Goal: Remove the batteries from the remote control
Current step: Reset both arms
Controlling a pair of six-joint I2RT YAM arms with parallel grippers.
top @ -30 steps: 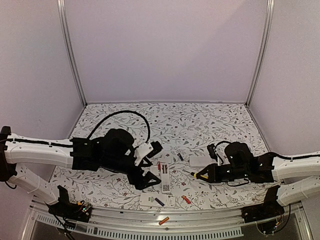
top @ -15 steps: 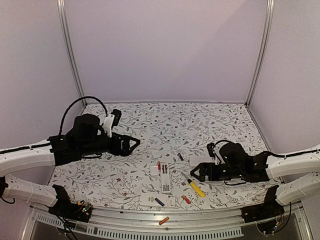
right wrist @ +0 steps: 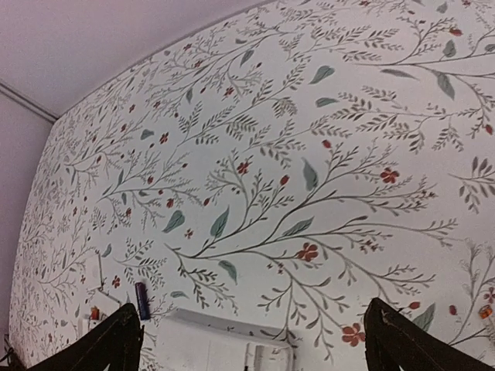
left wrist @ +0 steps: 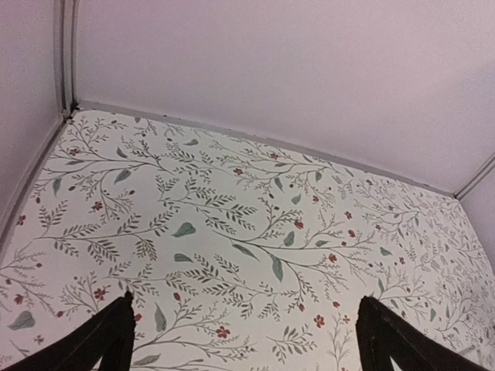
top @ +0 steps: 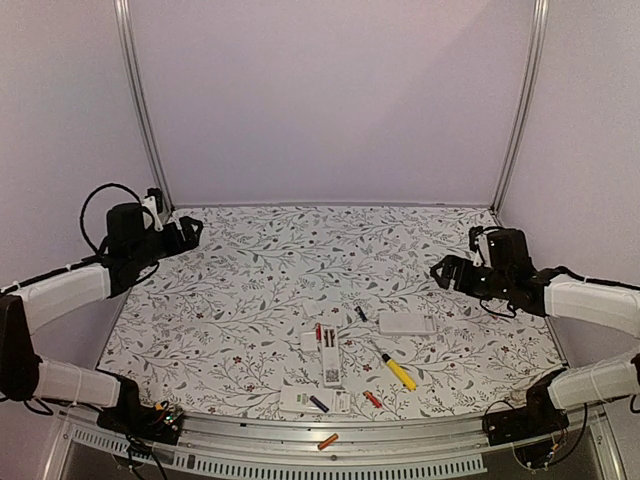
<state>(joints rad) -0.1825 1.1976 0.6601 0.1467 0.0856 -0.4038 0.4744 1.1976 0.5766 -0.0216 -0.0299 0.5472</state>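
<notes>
My left hand (top: 188, 230) and right hand (top: 441, 271) both gape wide and empty, well apart from the remote control (top: 330, 367). The batteries (top: 319, 333) in its bay look light, hard and slick; I'd pinch one across its middle. A screwdriver (top: 399, 374) lies just right of the remote.

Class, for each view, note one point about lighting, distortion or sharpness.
Top view: soft even light, hardly any shadows; the metal posts splay outward toward the top, a wide-angle effect. Left wrist view: the floral table is sharp, the left fingers dark silhouettes. Right wrist view: steeply tilted, the table's far edge bowed, the right fingers also dark.
</notes>
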